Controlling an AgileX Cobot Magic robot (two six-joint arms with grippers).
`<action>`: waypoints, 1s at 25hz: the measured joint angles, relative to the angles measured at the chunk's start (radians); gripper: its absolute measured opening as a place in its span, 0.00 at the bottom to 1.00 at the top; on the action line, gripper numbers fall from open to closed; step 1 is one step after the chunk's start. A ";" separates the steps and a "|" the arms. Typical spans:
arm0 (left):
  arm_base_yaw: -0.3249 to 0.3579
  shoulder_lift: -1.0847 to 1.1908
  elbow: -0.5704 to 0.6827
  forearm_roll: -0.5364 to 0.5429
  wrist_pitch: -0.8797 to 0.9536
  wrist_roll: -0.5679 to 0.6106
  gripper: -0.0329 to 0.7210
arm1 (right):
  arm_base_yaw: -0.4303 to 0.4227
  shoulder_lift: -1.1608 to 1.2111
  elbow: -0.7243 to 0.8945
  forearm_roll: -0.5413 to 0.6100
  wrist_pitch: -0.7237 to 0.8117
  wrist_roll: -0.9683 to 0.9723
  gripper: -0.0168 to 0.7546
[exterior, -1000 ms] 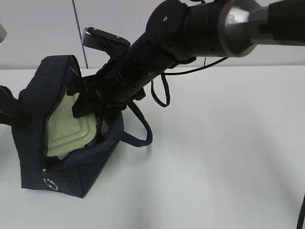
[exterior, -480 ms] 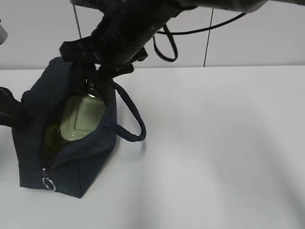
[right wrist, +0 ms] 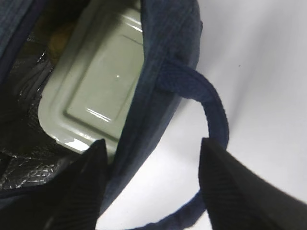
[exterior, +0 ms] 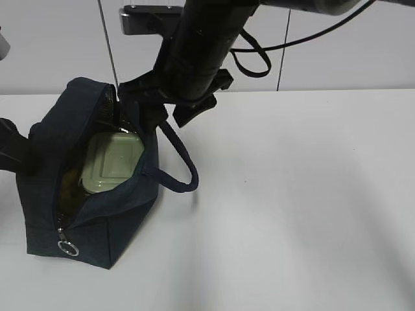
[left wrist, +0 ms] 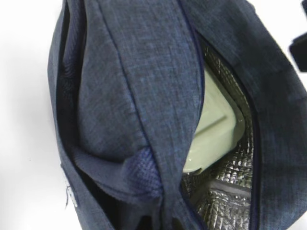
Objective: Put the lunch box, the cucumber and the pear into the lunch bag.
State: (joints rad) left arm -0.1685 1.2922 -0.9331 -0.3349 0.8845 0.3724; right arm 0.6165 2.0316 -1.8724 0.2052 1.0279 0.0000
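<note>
The navy lunch bag (exterior: pixel 97 214) stands open at the left of the table. The lunch box (exterior: pixel 113 162) lies inside it, pale green lid up, and also shows in the right wrist view (right wrist: pixel 96 86) and the left wrist view (left wrist: pixel 213 129). My right gripper (exterior: pixel 165 113) hangs open and empty over the bag's far end, its jaws astride the bag's rim (right wrist: pixel 152 143). My left gripper (exterior: pixel 11 152) is at the bag's left side; bunched bag fabric (left wrist: pixel 144 177) hides its fingers. A yellowish patch (right wrist: pixel 61 39) beside the box may be the pear. The cucumber is not visible.
The bag's loop handle (exterior: pixel 181 162) sticks out above the white table (exterior: pixel 292 194) right of the bag. A metal ring pull (exterior: pixel 68 248) hangs at the bag's near end. A black cable (exterior: pixel 253 61) dangles from the right arm.
My right gripper has let go of the lunch box and risen out of the bag. The box, tilted before, now lies flat deeper inside.
</note>
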 joint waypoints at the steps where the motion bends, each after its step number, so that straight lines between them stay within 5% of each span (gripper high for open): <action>1: 0.000 0.000 0.000 0.000 0.000 0.000 0.05 | 0.000 0.005 0.000 0.009 0.000 0.000 0.62; 6: 0.000 0.000 0.000 0.000 0.000 0.000 0.05 | 0.000 0.054 0.000 0.042 0.000 -0.006 0.54; 8: 0.000 0.000 0.000 -0.001 0.000 0.000 0.05 | 0.000 0.063 0.000 0.033 0.000 -0.008 0.28; 11: -0.005 0.000 0.000 0.002 -0.001 0.000 0.05 | 0.000 0.060 0.000 0.001 0.002 0.000 0.07; 18: -0.021 0.081 -0.058 -0.001 0.018 0.000 0.05 | 0.000 -0.042 0.071 -0.105 0.030 0.035 0.03; 25: -0.041 0.161 -0.141 -0.016 0.033 0.000 0.05 | -0.041 -0.220 0.339 -0.116 -0.087 0.067 0.03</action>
State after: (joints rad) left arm -0.2096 1.4533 -1.0742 -0.3508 0.9171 0.3724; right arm 0.5759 1.8116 -1.5336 0.0894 0.9405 0.0668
